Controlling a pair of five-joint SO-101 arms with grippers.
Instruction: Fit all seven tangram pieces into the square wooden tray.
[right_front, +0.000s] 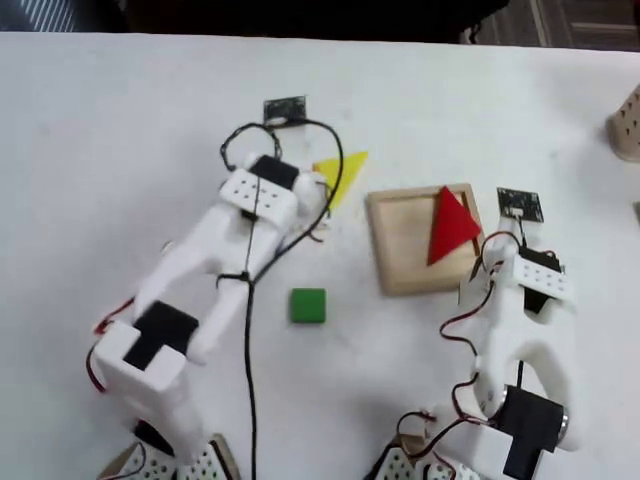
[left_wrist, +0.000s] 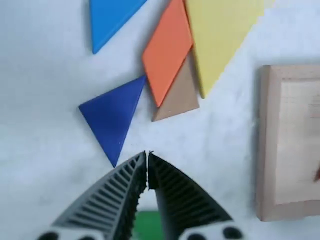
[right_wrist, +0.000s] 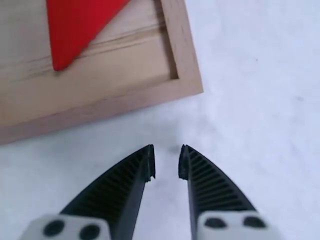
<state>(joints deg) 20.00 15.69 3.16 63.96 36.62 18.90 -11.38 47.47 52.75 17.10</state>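
1. Left arm: white, stretched over the left part of the white table.
2. Left hand: closed, the two ribbed fingers meeting at their tips with nothing between them. It is poised above the table.
3. Dark blue triangle: one, flat on the table. Its nearest corner is just ahead of the left fingertips, not touching them.
4. Light blue triangle: one, farther from the left hand, beyond the dark blue one.
5. Green square: one, alone on the table between the left arm and the tray. In the left wrist view it shows beneath the hand.
6. Orange parallelogram: one, lying partly over one tan piece.
7. Yellow triangle: one, large, just beside the orange parallelogram.
8. Square wooden tray: one, right of centre on the table.
9. Red triangle: one, the single piece inside the tray. The other six lie outside it, seven in all.
10. Right hand: fingers slightly parted, holding nothing, over bare table just beside the tray's outer rim, with the red triangle beyond it.
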